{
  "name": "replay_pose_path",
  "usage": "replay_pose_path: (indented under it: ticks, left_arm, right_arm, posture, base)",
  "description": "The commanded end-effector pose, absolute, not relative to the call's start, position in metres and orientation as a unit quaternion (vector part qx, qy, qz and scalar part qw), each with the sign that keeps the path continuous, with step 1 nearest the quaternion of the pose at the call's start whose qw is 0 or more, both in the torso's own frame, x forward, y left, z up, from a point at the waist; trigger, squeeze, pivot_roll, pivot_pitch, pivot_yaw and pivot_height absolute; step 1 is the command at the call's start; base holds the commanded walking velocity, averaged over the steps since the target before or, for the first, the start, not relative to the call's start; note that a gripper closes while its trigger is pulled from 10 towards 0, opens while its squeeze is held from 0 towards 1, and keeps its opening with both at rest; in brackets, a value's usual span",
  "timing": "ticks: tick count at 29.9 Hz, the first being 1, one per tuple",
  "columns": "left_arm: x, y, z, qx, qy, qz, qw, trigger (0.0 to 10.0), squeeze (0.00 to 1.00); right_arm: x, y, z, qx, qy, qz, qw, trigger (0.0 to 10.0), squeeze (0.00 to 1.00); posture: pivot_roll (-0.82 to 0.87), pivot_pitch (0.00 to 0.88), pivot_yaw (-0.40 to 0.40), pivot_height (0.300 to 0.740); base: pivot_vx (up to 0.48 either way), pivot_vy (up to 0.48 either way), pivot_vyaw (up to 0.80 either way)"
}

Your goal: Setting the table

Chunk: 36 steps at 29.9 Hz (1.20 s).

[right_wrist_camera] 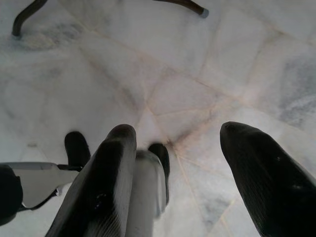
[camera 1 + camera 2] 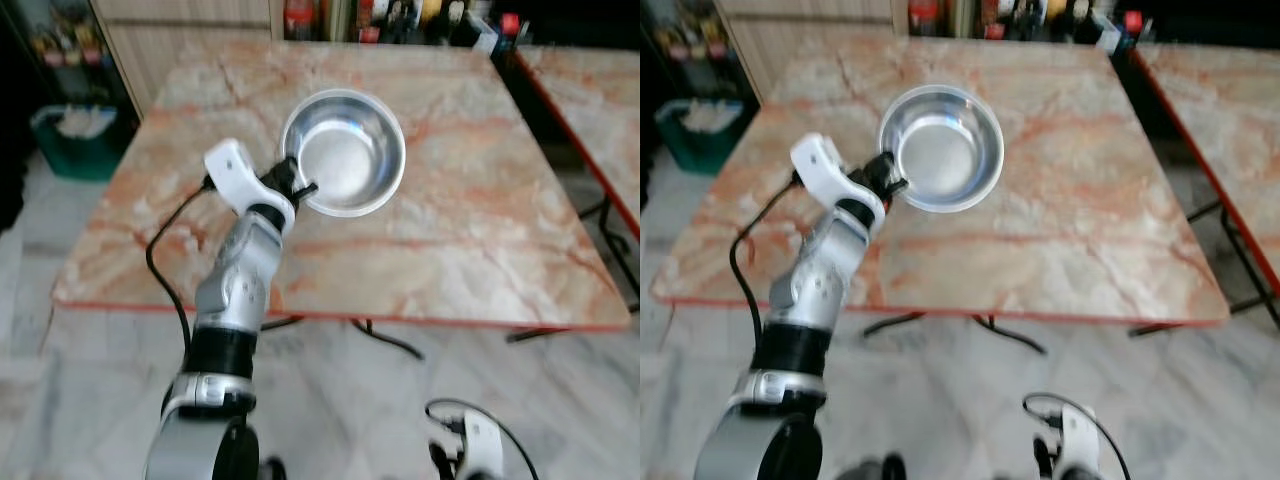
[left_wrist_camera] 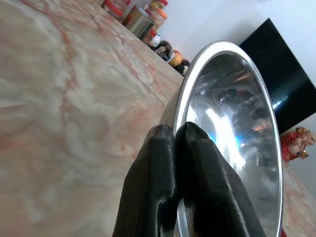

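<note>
steel bowl (image 2: 345, 152) gripped at its near rim, held above marble worktop (image 2: 480, 240).
left gripper (image 2: 298, 187) jaws clenched on rim; right gripper (image 1: 177, 148) jaws spread, hanging over floor (image 1: 207, 59).

beyond table's far edge you see row of bottles and jars (image 2: 400, 20), some with red caps, blurred. at far left, teal bin (image 2: 75, 140) on floor, light stuff inside, just beside wooden cabinet (image 2: 190, 35). at right, second marble-topped table (image 2: 595, 100) with red edge, near first one, narrow gap between. your floor (image 2: 400, 420) is pale grey marble tile. in left wrist view, small red figurine (image 3: 294, 143) stands near dark panel (image 3: 279, 84) against white wall.
</note>
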<state>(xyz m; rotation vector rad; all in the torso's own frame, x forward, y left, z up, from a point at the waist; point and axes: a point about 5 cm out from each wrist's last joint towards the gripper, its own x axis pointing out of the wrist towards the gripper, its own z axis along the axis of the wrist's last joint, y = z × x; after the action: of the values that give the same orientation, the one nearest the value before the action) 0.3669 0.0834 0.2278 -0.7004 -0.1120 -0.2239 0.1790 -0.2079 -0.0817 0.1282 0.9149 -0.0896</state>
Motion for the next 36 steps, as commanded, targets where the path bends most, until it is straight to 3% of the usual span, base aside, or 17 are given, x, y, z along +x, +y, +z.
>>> replay_pose_path:
  ticks: [1,8,20,27,36]
  left_arm:
    - [0.362,0.072,0.232,-0.346,-0.057,-0.129,0.927,10.0,0.0]
    - [0.36,0.072,0.23,-0.342,-0.054,-0.134,0.929,10.0,0.0]
    - [0.344,0.073,0.22,-0.318,0.01,-0.177,0.931,10.0,0.0]
    - [0.333,0.066,0.209,-0.315,0.113,-0.204,0.92,10.0,0.0]
    - [0.328,0.057,0.194,-0.307,0.18,-0.209,0.911,10.0,0.0]
  right_arm:
    - [0.171,-0.215,-0.084,0.059,0.449,-0.054,0.89,10.0,0.0]
    - [0.171,-0.215,-0.084,0.06,0.45,-0.053,0.89,10.0,0.0]
    - [0.172,-0.214,-0.084,0.061,0.45,-0.053,0.889,10.0,0.0]
    - [0.171,-0.215,-0.084,0.061,0.452,-0.05,0.889,10.0,0.0]
    - [0.171,-0.215,-0.084,0.06,0.453,-0.049,0.888,10.0,0.0]
  posture:
    - [-0.01,0.168,-0.039,0.74]
    - [-0.01,0.173,-0.04,0.74]
    - [-0.01,0.182,-0.038,0.74]
    - [0.0,0.183,-0.039,0.74]
    - [-0.01,0.183,-0.039,0.74]
  base:
    - [0.371,0.0,0.0]
    - [0.37,0.0,0.0]
    - [0.0,0.0,0.0]
    - [0.0,0.0,0.0]
    - [0.0,0.0,0.0]
